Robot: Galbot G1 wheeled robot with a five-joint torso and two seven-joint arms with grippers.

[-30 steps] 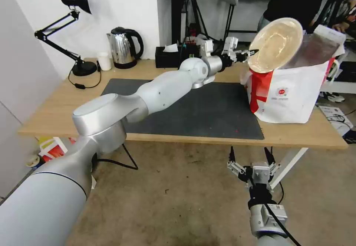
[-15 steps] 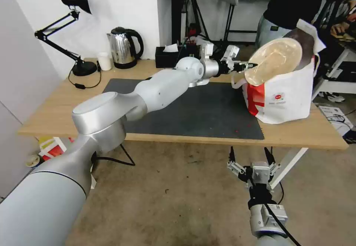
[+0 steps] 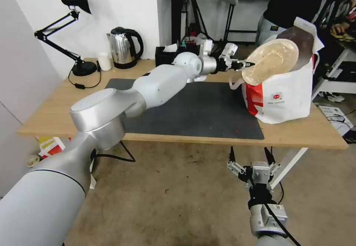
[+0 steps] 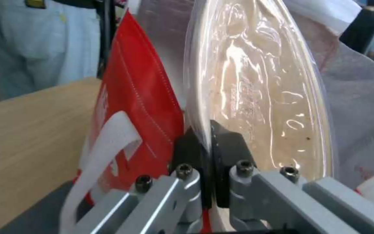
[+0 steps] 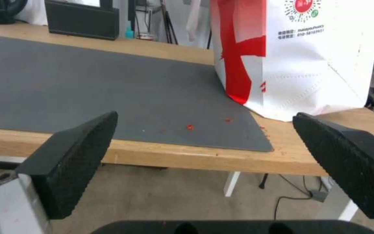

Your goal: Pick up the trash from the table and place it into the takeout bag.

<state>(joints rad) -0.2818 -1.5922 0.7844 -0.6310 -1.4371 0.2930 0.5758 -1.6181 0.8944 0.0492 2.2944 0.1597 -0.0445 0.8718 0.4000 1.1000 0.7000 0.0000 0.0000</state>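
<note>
A large round bowl [image 3: 270,60], beige inside with a white rim, stands tilted on edge at the mouth of the takeout bag [image 3: 289,97]. My left gripper [image 3: 249,64] reaches across the table [image 3: 55,108] and is shut on the bowl's rim. In the left wrist view the black pads [image 4: 226,146] pinch the rim of the bowl [image 4: 256,81], right beside the bag's red panel [image 4: 139,97] and white handle. My right gripper [image 3: 248,151] is held open in front of the table, and its view [image 5: 204,114] faces the bag [image 5: 308,55].
A dark-grey mat [image 3: 196,112] covers the middle of the table. A steel kettle [image 3: 124,47], a small white cup [image 3: 105,61], a black desk lamp [image 3: 74,27] and a black tissue box [image 3: 168,56] line the far edge. A person stands behind the bag.
The bowl has come down and slightly left, to the bag's opening. The bag's top has changed shape. The right arm has not moved.
</note>
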